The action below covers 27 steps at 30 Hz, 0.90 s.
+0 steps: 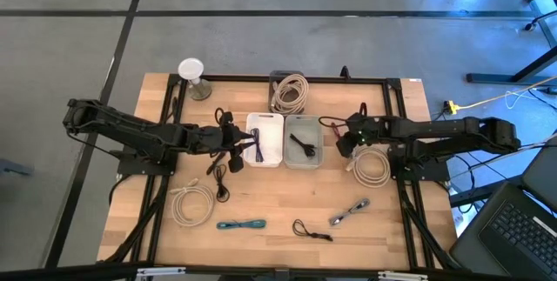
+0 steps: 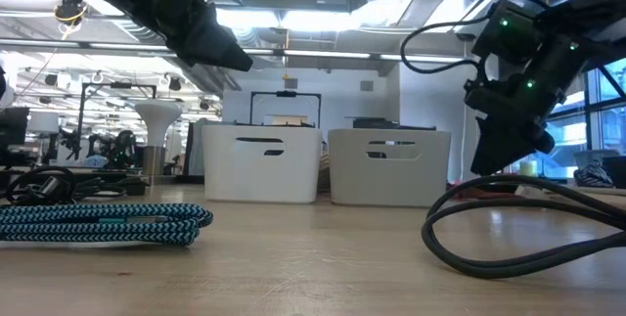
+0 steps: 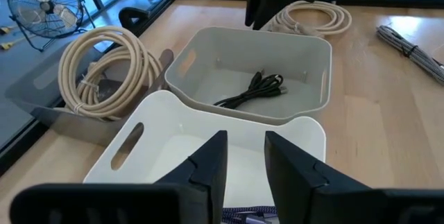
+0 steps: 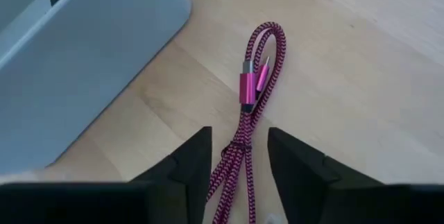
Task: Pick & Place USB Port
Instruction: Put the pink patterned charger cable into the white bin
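Note:
A pink braided USB cable lies on the table just right of the grey bin. My right gripper is open and low over the cable, one finger on each side, without touching it; it also shows in the high view. My left gripper is open and empty, above the white bin and clear of its rim. A purple cable lies in the white bin below the left fingers. A black cable lies in the grey bin.
A beige coil lies under my right arm, and another at the near left. A teal cable, a black cable and a grey cable lie along the near edge. A tray with a beige coil stands behind the bins.

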Tool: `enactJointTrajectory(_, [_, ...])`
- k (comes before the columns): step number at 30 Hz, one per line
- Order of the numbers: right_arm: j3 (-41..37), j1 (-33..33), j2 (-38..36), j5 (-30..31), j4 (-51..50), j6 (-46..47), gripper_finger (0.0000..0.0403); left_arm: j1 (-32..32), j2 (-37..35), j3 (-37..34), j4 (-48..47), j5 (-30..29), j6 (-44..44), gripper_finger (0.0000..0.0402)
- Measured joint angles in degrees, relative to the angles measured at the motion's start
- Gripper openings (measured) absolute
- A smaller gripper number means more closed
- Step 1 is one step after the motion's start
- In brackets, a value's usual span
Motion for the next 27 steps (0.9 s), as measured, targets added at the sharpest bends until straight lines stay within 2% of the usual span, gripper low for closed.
enactJointTrajectory(10, [0.07,0.00,0.72,-0.22,-0.46,-0.15,0.0185,0.00,0.00,0.00,0.00,0.00,0.07,0.0086])
enactJointTrajectory(18, [0.07,0.00,8.89,-1.25,1.50,-0.15,0.0188,0.00,0.00,0.00,0.02,-0.02,0.17,0.0086])
enactJointTrajectory(21, [0.24,0.02,11.05,-0.39,2.77,-0.34,0.0167,0.00,0.00,0.00,0.02,0.00,0.17,0.0086])
enactJointTrajectory(23, [0.28,0.00,11.45,0.03,3.39,-1.21,0.0138,0.00,0.00,0.00,0.02,-0.02,0.18,0.0086])
enactJointTrajectory(27, [0.11,0.02,10.66,1.59,4.06,-3.22,0.0037,0.00,0.00,0.02,0.02,-0.02,0.17,0.0086])
